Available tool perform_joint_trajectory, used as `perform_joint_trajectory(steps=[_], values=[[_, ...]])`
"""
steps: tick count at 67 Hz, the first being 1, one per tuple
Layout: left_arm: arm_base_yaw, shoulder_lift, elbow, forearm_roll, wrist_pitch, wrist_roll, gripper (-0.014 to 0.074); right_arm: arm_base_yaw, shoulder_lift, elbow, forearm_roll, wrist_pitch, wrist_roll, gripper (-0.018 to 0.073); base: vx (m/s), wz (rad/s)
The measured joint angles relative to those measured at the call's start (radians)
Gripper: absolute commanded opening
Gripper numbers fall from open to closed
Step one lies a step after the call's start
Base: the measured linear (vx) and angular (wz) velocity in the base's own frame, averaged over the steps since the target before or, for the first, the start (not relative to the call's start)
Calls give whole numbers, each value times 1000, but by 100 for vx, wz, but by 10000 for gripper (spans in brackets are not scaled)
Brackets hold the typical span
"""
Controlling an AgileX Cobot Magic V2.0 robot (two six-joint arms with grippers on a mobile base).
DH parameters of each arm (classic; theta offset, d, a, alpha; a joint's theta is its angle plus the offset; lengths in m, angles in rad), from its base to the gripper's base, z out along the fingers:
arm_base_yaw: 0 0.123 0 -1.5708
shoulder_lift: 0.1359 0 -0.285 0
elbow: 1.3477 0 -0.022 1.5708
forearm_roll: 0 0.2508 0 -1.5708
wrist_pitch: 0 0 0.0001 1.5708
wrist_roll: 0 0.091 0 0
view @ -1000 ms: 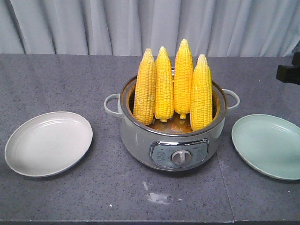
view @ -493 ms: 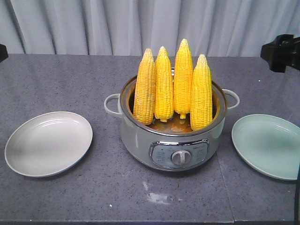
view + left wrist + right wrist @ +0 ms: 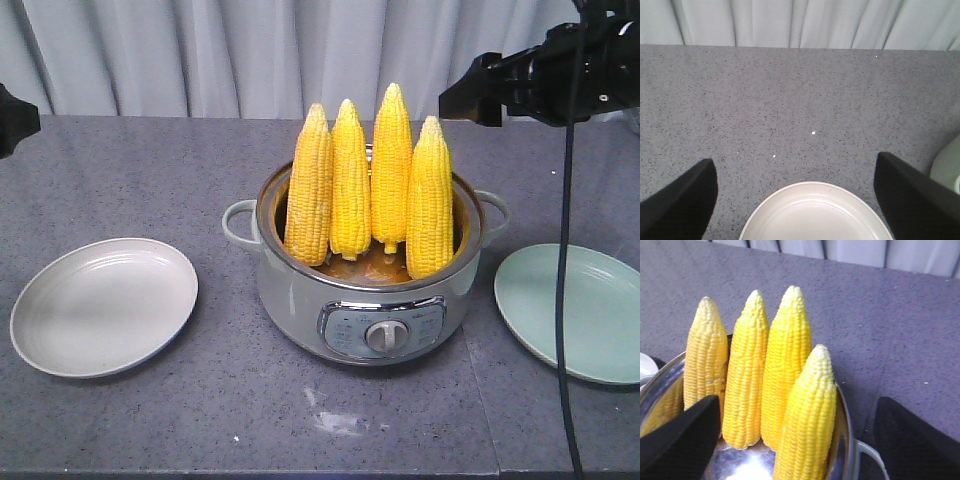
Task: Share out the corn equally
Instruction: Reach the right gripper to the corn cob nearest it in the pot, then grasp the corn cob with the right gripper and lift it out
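The right gripper's two dark fingers (image 3: 685, 440) stand wide apart with nothing held between them. This right gripper (image 3: 795, 405) hangs in the air above the corn, touching none of it; from the front it sits up and to the right of the pot, near the tip of the rightmost cob (image 3: 429, 195).

The left gripper's fingers (image 3: 680, 205) are also spread wide and hold nothing. The left gripper (image 3: 795, 162) hovers over the far rim of a white plate (image 3: 812, 210), with bare grey table (image 3: 790, 100) beyond it.

Four bright yellow cobs of corn (image 3: 350, 180) stand upright side by side in a round silver electric pot (image 3: 300, 290), points up and leaning on its wall. The pot stands at the middle of the table and has a front dial (image 3: 383, 337) and a handle on each side.

The white plate lies left of the pot and a pale green plate (image 3: 570, 310) lies right of it, both apart from it. A black cable (image 3: 562, 250) hangs down across the green plate. A pale pleated curtain (image 3: 250, 50) closes off the back.
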Motion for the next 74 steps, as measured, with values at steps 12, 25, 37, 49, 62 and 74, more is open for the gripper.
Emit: perform_joint_trajectory(steps=[12, 25, 37, 49, 62, 74], values=[[0, 0, 0, -2, 0, 0, 587, 0, 137, -95, 10, 124, -19, 591, 0, 0], [0, 0, 0, -3, 0, 0, 587, 32, 207, -121, -20, 157, -46, 591, 0, 0], [0, 0, 0, -3, 4, 0, 587, 85, 234, -126, -90, 141, -54, 587, 0, 0], [0, 0, 0, -3, 32, 0, 587, 94, 255, -126, -120, 127, -18, 543, 0, 0], [0, 0, 0, -3, 47, 0, 587, 94, 255, -126, -131, 117, -9, 411, 0, 0], [0, 0, 0, -3, 47, 0, 587, 94, 255, -126, -146, 103, -5, 225, 0, 0]])
